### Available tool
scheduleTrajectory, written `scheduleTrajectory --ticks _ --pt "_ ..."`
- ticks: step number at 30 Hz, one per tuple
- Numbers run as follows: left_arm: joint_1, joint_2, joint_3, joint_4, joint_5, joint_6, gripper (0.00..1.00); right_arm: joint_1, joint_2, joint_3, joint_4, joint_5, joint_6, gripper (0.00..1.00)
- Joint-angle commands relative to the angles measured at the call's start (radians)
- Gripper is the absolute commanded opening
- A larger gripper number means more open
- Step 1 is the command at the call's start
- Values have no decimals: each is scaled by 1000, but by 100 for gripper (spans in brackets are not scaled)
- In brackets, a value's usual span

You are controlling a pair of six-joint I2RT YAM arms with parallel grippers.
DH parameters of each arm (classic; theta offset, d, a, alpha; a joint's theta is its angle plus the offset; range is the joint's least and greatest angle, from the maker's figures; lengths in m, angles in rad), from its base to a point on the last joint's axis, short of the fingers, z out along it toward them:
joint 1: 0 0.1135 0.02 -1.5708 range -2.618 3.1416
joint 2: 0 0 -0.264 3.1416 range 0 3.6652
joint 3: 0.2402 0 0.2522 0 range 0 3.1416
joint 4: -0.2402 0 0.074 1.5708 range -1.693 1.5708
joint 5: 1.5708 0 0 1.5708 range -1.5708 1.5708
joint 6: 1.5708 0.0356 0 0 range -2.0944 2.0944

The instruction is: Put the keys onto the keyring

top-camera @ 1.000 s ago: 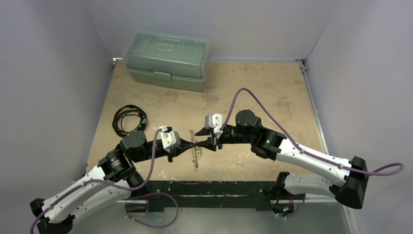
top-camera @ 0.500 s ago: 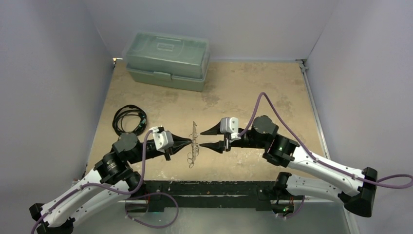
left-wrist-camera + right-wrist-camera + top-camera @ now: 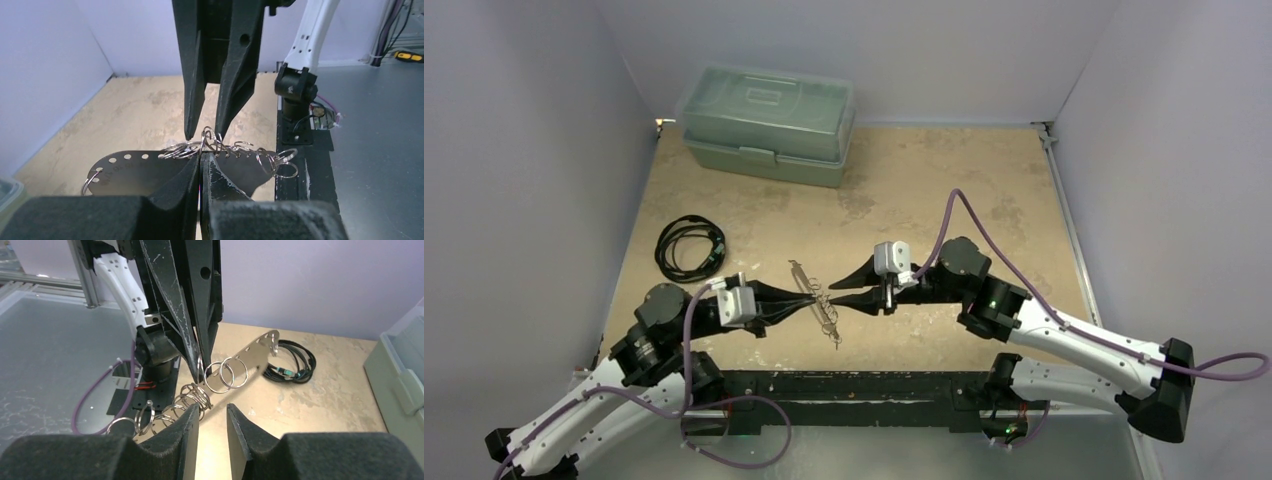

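**Keyring** (image 3: 801, 275): a flat metal strip punched with holes, carrying a row of small split rings (image 3: 216, 146). It is hanging clear of the worktop (image 3: 944, 190) between the two arms, tilting so one end is pointing toward the back left.

**Left end effector** (image 3: 810, 304): it is clamping one of the split rings near the strip's middle, with both fingers pressing together on the ring.

**Right end effector** (image 3: 832, 291): it is facing the left one with its fingers standing narrowly apart and gripping nothing. The tips are sitting just beside the ring cluster. Whether they are touching a ring cannot be told.

**Keys**: none are showing in any view, so their whereabouts cannot be told.

**Other stock**: a lidded green plastic box (image 3: 769, 118) is sitting at the back left. A coiled black cable (image 3: 689, 247) is lying at the left, well apart from the keyring.

**Hazards, as judged:**
- The other rings are hanging loose and overlapping, so closing fingers are likely to be catching two at once, or pushing one aside and catching none.
- The strip is being held by a single pinched ring, so a sideways push from the right tips is likely to be twisting or slipping it out of the left grasp.
- With no key in hand on either side, any threading attempt is likely to be premature.
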Motion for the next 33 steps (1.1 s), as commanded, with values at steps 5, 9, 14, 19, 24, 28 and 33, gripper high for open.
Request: scheduleTrajectory --ticks 5,9,14,19,24,28,33 --pt "10 -102 -42 160 109 3 0 6 -59 -4 194 -168 93 32" --pt "10 -99 -46 174 136 2 0 5 -96 -13 241 -169 120 34" --pt "12 -92 -43 180 145 1 0 5 -84 1 253 -157 132 30" --pt "17 -92 -45 189 152 -9 0 5 -25 -6 291 -126 140 22" --pt "20 -87 -43 188 151 -16 0 5 14 -13 335 -133 185 15" --pt "24 -90 -42 196 152 -22 0 5 26 -19 345 -130 188 12" --pt "28 -91 -43 199 154 -29 0 6 46 -21 356 -138 197 11"
